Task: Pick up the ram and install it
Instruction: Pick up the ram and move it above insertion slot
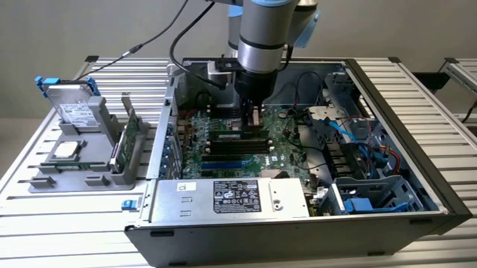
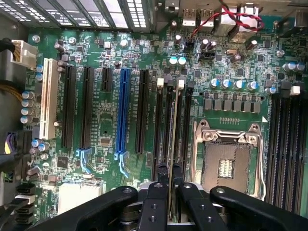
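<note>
The ram [image 2: 177, 125] is a thin green stick seen edge-on, standing along one of the black memory slots [image 2: 161, 130] next to the processor socket. My gripper [image 2: 173, 192] is shut on it near one end, with a black finger on each side. In the exterior view the gripper [image 1: 253, 124] reaches down into the open computer case [image 1: 417, 117] onto the motherboard [image 1: 223, 159]. There the ram [image 1: 229, 133] shows as a green strip with black chips running toward the exterior view's left. Whether it is fully seated in the slot I cannot tell.
The empty processor socket [image 2: 226, 163] lies beside the slots, with more memory slots [image 2: 288, 139] beyond it and a blue expansion slot [image 2: 122, 115] on the other side. A grey parts stand [image 1: 75, 151] holds a hard drive, a silver chip and a green card. Cables [image 1: 343, 134] and the power supply [image 1: 238, 195] crowd the case.
</note>
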Controlling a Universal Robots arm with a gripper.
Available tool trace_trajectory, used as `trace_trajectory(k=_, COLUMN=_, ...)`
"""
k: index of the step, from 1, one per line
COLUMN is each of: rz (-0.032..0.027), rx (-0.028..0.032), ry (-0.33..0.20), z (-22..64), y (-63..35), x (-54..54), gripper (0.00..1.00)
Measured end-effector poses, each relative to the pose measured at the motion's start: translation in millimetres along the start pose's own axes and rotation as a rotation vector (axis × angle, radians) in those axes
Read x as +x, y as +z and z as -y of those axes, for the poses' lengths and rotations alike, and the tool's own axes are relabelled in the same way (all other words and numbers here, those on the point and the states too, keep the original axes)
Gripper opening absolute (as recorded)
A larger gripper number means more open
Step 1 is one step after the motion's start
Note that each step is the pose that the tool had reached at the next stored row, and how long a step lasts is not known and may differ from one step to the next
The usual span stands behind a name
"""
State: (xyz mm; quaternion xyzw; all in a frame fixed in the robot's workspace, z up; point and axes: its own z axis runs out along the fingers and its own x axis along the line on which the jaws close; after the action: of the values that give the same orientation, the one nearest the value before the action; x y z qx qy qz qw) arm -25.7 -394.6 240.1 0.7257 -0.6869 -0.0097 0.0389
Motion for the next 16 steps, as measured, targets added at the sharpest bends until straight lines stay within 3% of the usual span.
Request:
trace_trajectory(k=3, rz=-0.0091, rx=-0.0002, ry=-0.008, z=0.1, y=1.8, x=-0.1, gripper=0.14)
trace_trajectory(k=8, rz=-0.0166, rx=0.0001, ry=-0.021, z=0.4, y=5.2, x=-0.2, gripper=0.14)
trace_trajectory(k=16, rz=-0.0197, rx=0.0003, ry=-0.027, z=1.3, y=6.9, x=-0.2, gripper=0.14)
